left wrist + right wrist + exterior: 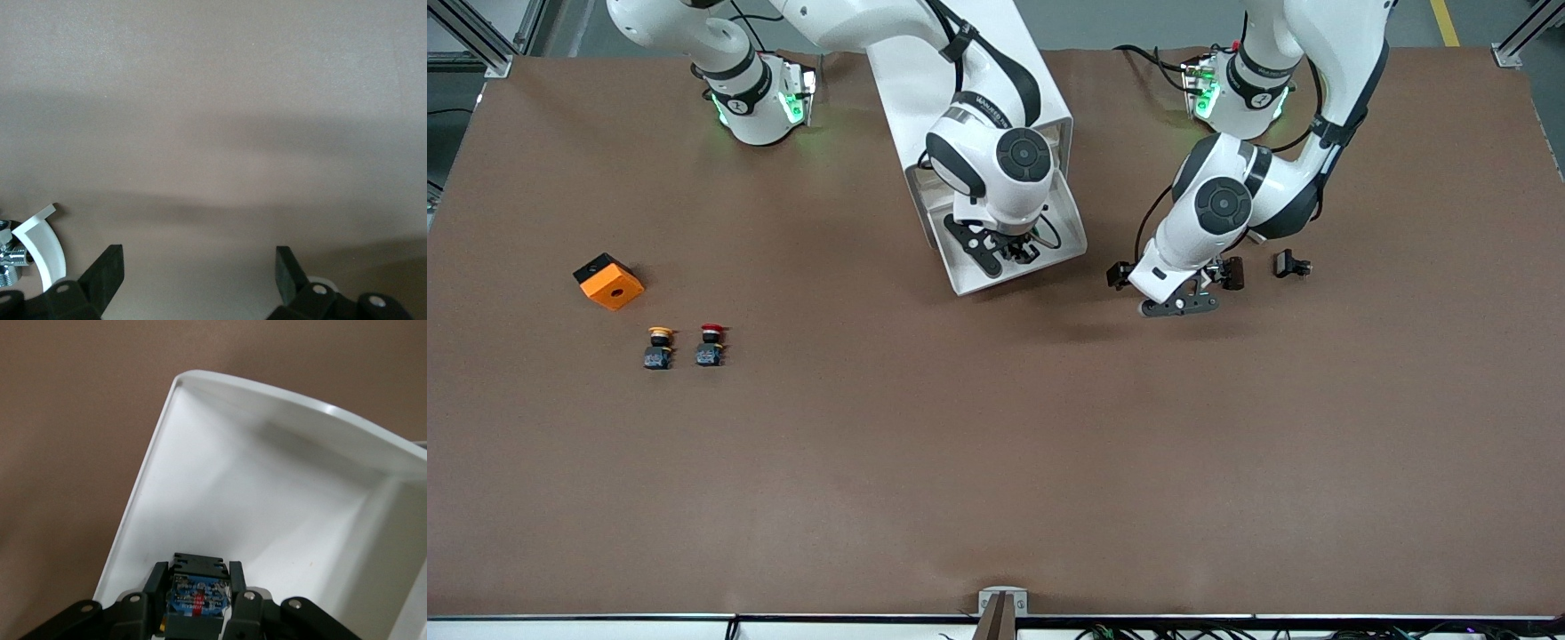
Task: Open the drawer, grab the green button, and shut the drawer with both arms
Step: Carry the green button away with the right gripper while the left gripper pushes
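From the right arm's end of the table: an orange block (pixel 608 281) lies on the brown table (pixel 996 462), and nearer the front camera stand the yellow-capped push-button (pixel 659 347) and, beside it, the red-capped push-button (pixel 711 345). At the middle, the white drawer (pixel 1049 251) stands pulled open from its cabinet (pixel 969 71); the right gripper (pixel 1007 249) reaches into it, and the right wrist view shows its fingers (pixel 237 580) narrowed onto a small black-bodied part with a blue underside, judged to be the button (pixel 197 593), though no green cap is visible. The step in hand is the take: a straight vertical lift, clear of the drawer's walls (pixel 143 493), should keep the button from snagging or twisting in the grip. Toward the left arm's end, the left gripper (pixel 1183 305) waits low over bare table beside the drawer, fingers (pixel 107 270) spread wide and empty; a small black part (pixel 1289 264) lies close by.
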Action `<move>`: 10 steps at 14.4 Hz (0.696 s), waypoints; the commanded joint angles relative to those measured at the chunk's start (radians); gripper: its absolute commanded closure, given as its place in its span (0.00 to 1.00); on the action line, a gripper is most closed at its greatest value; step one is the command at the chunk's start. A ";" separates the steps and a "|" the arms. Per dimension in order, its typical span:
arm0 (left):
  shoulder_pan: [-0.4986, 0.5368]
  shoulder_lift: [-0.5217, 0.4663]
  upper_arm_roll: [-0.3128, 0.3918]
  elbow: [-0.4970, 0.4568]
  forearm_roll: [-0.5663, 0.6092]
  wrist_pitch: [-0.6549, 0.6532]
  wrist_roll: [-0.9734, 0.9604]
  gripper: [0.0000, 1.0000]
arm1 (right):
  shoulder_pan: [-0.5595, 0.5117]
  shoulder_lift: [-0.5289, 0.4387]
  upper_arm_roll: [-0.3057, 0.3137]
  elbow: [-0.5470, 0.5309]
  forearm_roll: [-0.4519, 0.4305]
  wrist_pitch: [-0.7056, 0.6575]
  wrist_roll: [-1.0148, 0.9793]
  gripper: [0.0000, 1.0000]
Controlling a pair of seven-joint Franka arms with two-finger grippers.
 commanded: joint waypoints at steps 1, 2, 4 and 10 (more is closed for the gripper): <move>0.010 -0.001 -0.005 0.016 0.017 -0.021 -0.004 0.00 | -0.036 -0.013 0.004 0.102 0.057 -0.150 -0.011 0.77; 0.010 -0.001 -0.005 0.032 0.017 -0.038 -0.004 0.00 | -0.056 -0.017 0.004 0.152 0.070 -0.235 -0.040 0.77; 0.008 -0.006 -0.006 0.055 0.017 -0.077 -0.017 0.00 | -0.120 -0.049 0.004 0.216 0.079 -0.374 -0.150 0.77; -0.021 0.072 -0.005 0.151 0.018 -0.075 -0.048 0.00 | -0.434 -0.147 -0.009 0.220 0.061 -0.560 -0.843 0.76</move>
